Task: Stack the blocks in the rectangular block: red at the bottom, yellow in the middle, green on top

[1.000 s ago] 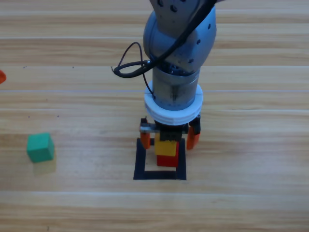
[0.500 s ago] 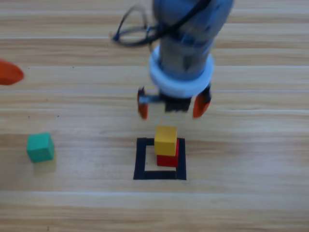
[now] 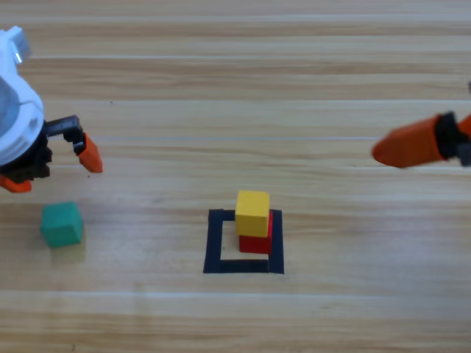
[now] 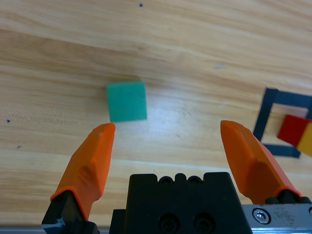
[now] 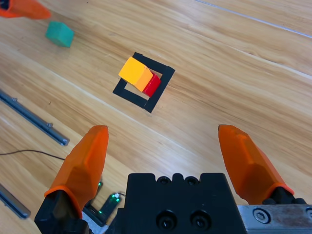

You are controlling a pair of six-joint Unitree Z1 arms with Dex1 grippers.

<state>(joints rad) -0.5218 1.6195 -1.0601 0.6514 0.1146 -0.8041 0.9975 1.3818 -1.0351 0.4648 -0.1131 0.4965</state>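
The yellow cube (image 3: pixel 252 212) sits on the red cube (image 3: pixel 259 243) inside the black tape square (image 3: pixel 215 246), against its right side. The green cube (image 3: pixel 61 224) lies alone on the wood at the far left. My left gripper (image 3: pixel 51 169) hovers just above and behind it, open and holding nothing. In the left wrist view the green cube (image 4: pixel 126 101) lies ahead of the open left gripper (image 4: pixel 167 127), a little left of centre. My right gripper (image 5: pixel 163 130) is open and empty, drawn back to the right edge (image 3: pixel 427 141), looking at the stack (image 5: pixel 139 74) from afar.
The right wrist view shows metal rails (image 5: pixel 34 117) and a thin cable (image 5: pixel 29 153) along the table's near side. Bare wood lies between the green cube and the tape square (image 4: pixel 273 122).
The right gripper let go of the yellow cube on the red one, rose and withdrew to the right edge. The left arm came in from the left edge towards the green cube.
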